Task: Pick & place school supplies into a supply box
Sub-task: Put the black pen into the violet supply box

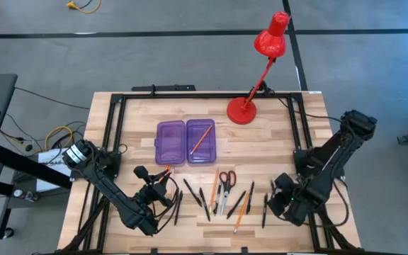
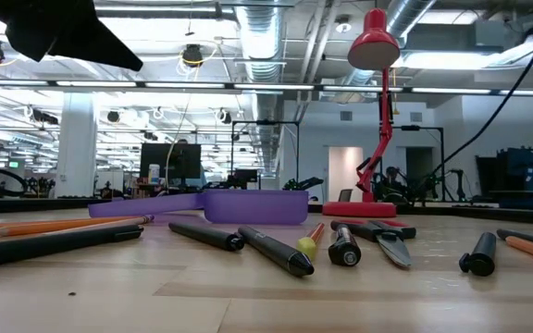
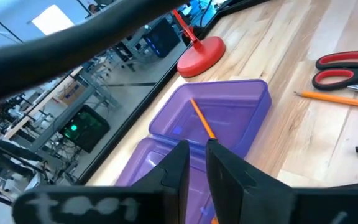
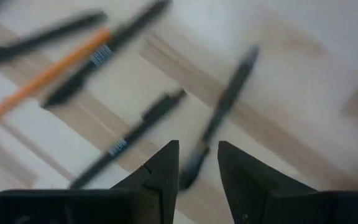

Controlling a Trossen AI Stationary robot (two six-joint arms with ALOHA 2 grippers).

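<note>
The purple supply box lies open on the table's far-middle part, with one orange pencil in its right half. Black pens, orange pencils and red-handled scissors lie in a row near the table's front. My left gripper hangs above the table, near and left of the box, nearly shut and empty. My right gripper is open low over the row's right end, one finger on each side of a black pen's end. My left gripper holds nothing between its two fingers; in the left wrist view only a short orange piece shows far back between them. The fingers hide the rest of the pencil. The pencil lies on the table.
A red desk lamp stands on its round base at the table's far side, right of the box, its arm leaning out past the far edge. A black frame runs around the table top. Bare wood lies between the box and the row of supplies.
</note>
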